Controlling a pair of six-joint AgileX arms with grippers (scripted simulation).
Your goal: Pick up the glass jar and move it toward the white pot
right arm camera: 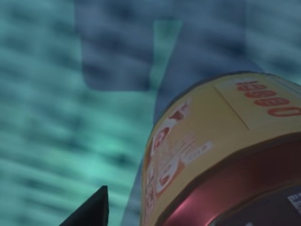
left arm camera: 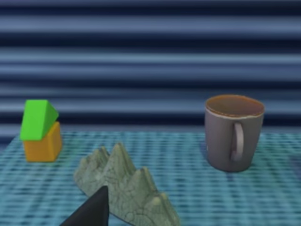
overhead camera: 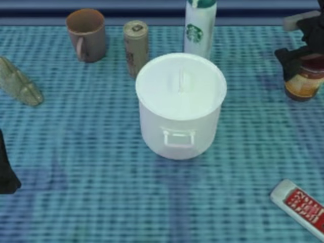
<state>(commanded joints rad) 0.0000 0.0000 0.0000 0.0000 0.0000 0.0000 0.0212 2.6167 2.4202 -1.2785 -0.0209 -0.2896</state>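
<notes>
glass jar (overhead camera: 304,81) on the table at open right gripper (overhead camera: 298,61), right of white pot (overhead camera: 180,104)

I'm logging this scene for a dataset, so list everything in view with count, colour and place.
Large white lidded pot: one, white, table centre.
Small glass jar with yellow-orange label: one, amber-brown, far right, under the right gripper.
Brown mug: one, brown, back left.
Tan cylindrical can: one, tan, back, between mug and bottle.
Tall white bottle with green logo: one, white, behind the pot.
Grey-green ridged stone piece: one, left edge.
White and red tube: one, front right corner.
Green block on orange block: one each, only in the left wrist view.
Left gripper: black, parked, left edge.
Right gripper: black, at the jar.
</notes>
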